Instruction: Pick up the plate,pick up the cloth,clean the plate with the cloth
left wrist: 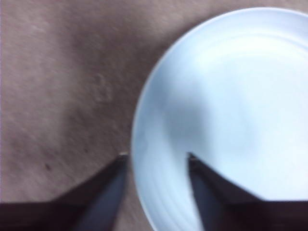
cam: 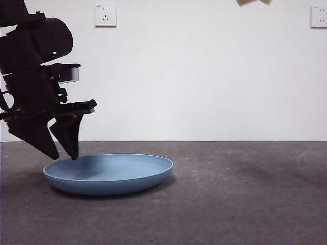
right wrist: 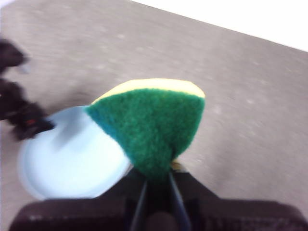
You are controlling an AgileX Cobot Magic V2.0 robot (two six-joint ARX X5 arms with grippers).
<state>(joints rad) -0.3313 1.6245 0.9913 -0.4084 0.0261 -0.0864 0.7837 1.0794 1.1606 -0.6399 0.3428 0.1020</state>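
Note:
The light-blue plate (cam: 112, 176) lies on the dark table, left of centre. My left gripper (cam: 65, 157) is open at its left rim. In the left wrist view the plate (left wrist: 231, 96) fills one side, and the left gripper (left wrist: 157, 155) straddles the rim with one jaw over the table and one over the plate's inside. My right gripper (right wrist: 156, 185) is shut on the cloth (right wrist: 149, 120), a sponge with a green face and yellow edge, held up in the air. Below it the right wrist view shows the plate (right wrist: 72, 163) and the left gripper (right wrist: 24, 120) at its rim.
The grey table (cam: 245, 204) stretches bare to the right of the plate. A white wall stands behind with two sockets (cam: 105, 14) (cam: 319, 15). A yellowish scrap (cam: 253, 1) pokes in at the front view's top edge.

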